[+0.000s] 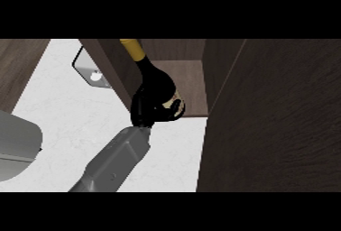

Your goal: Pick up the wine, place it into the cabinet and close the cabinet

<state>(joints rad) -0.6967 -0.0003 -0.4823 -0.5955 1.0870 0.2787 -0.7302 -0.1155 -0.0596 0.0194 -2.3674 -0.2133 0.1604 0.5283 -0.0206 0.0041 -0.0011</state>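
Note:
The wine bottle (154, 74) is dark with a yellow foil neck and a pale label. It leans with its neck toward the view's upper left, at the open front of the dark wooden cabinet (190, 79). Its base is near the front edge of the cabinet's floor. My left hand (152, 108) is shut on the bottle's lower body, fingers curled round it, and hides much of it. The grey forearm comes in from the lower edge. The cabinet's open door (273, 122) is the large dark panel filling the right side. My right hand does not show.
The white marbled counter (73, 117) spreads to the left. A shiny metal object (91, 71) lies beside the cabinet's left wall (113, 72). A pale grey rounded thing (15, 144) sits at the left edge, with a dark wood panel (20, 63) above it.

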